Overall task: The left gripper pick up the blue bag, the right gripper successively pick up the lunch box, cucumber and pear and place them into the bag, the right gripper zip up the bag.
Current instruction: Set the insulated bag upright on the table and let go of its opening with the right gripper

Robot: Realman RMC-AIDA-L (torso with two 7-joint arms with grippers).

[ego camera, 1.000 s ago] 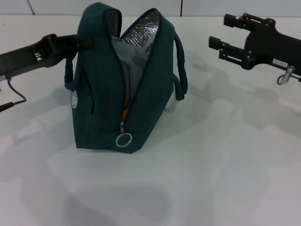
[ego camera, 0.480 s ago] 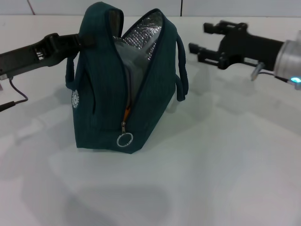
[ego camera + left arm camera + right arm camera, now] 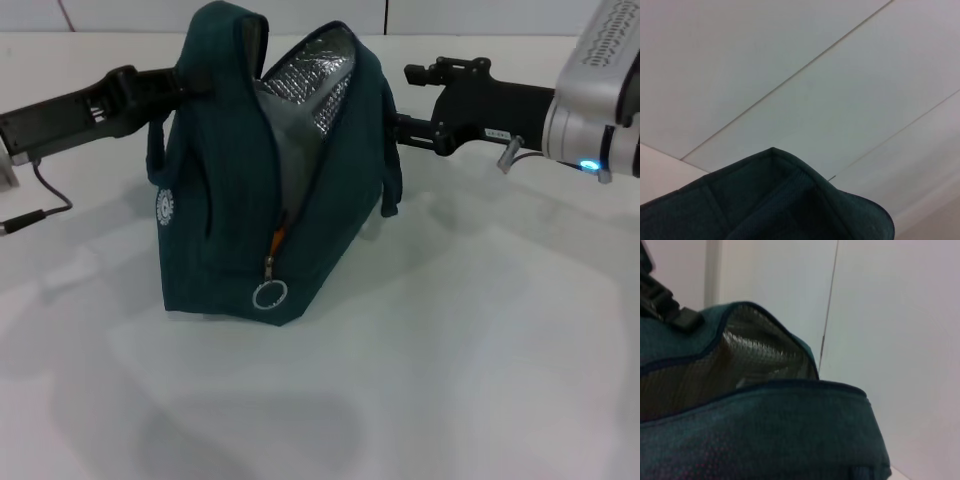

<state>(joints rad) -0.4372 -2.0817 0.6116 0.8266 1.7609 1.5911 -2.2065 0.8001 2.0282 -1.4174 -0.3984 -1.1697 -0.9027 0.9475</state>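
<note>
The blue bag [image 3: 230, 200] stands upright on the white table, its top gaping so the silver lining [image 3: 320, 85] shows. Its zipper ring pull [image 3: 269, 295] hangs low on the near end. My left gripper [image 3: 178, 85] reaches in from the left and is shut on the bag's upper left rim; it also shows as a black clamp, the left gripper [image 3: 662, 302], in the right wrist view. My right gripper [image 3: 402, 97] is open right beside the bag's right wall, near the handle [image 3: 392, 170]. The bag's fabric [image 3: 765, 200] shows along the bottom of the left wrist view. Lunch box, cucumber and pear are hidden.
The white table [image 3: 460, 340] stretches in front of and to the right of the bag. A black cable [image 3: 40, 205] trails under the left arm. A pale panelled wall [image 3: 450, 15] runs along the back.
My right gripper has swung left from the far right up to the bag's right side. The bag has shifted slightly. The left arm keeps its hold.
</note>
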